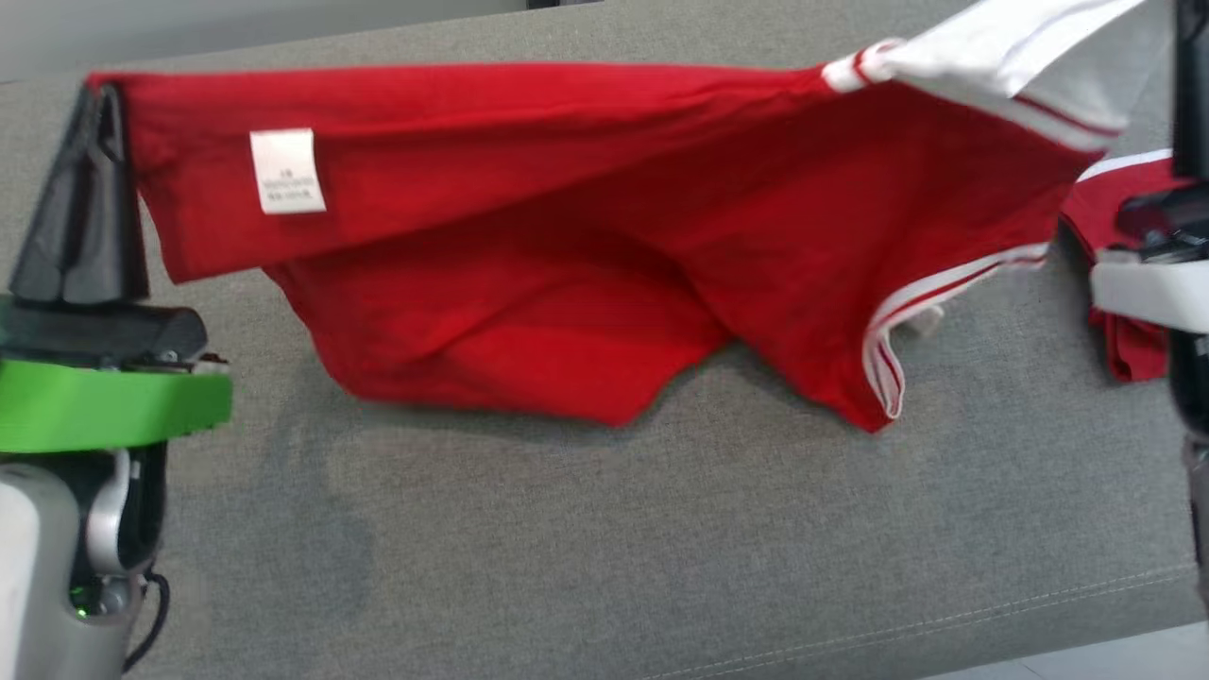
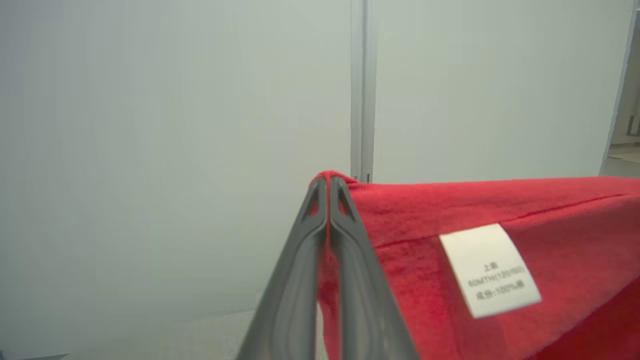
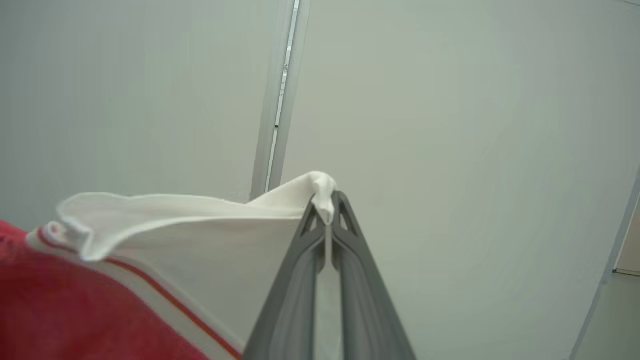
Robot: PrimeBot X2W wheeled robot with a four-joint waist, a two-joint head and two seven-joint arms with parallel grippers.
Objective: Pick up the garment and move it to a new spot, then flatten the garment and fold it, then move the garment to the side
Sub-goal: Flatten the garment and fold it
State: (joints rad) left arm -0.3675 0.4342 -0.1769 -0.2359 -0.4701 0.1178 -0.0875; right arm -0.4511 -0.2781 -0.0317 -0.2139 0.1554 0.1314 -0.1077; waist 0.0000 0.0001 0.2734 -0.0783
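Observation:
The garment (image 1: pixel 567 236) is a red shirt with white trim and a white label (image 1: pixel 287 170), stretched in the air between my two grippers, its lower part sagging above the grey surface. My left gripper (image 1: pixel 99 94) is shut on its red left corner, which the left wrist view shows pinched between the fingers (image 2: pixel 328 182) with the label (image 2: pixel 490 270) beside them. In the right wrist view my right gripper (image 3: pixel 327 200) is shut on the garment's white part (image 3: pixel 200 235). More red cloth (image 1: pixel 1129 349) lies on the grey surface beside my right wrist (image 1: pixel 1148 283).
A grey fabric-covered surface (image 1: pixel 661 548) spreads under the garment, with a stitched front edge (image 1: pixel 1039 604) at the lower right and pale floor (image 1: pixel 1115 661) beyond it. A plain pale wall (image 2: pixel 150 150) stands behind.

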